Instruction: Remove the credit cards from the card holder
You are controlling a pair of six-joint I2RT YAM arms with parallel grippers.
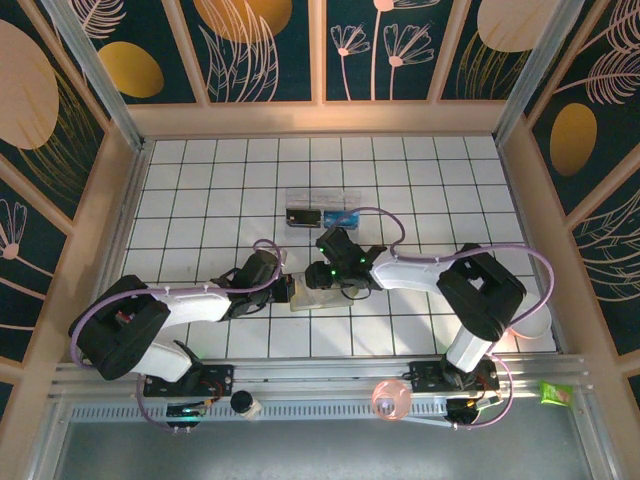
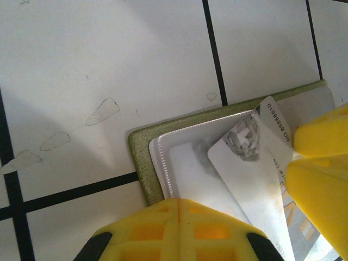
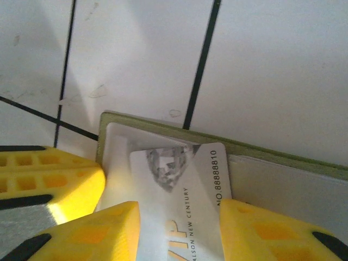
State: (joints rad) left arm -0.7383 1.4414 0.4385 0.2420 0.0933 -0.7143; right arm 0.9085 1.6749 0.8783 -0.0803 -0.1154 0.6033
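The two grippers crowd each other at the middle of the tiled table. The left gripper holds its closed fingers over the card holder. The right gripper sits just beside it, its fingers straddling an edge of the credit card. A clear plastic box lies near, on their far side. Bare tiles stretch out to left and right. The left arm and right arm block the near side.

The white card runs off the bottom edge — its lower print seemingly hidden behind yellow fingers.
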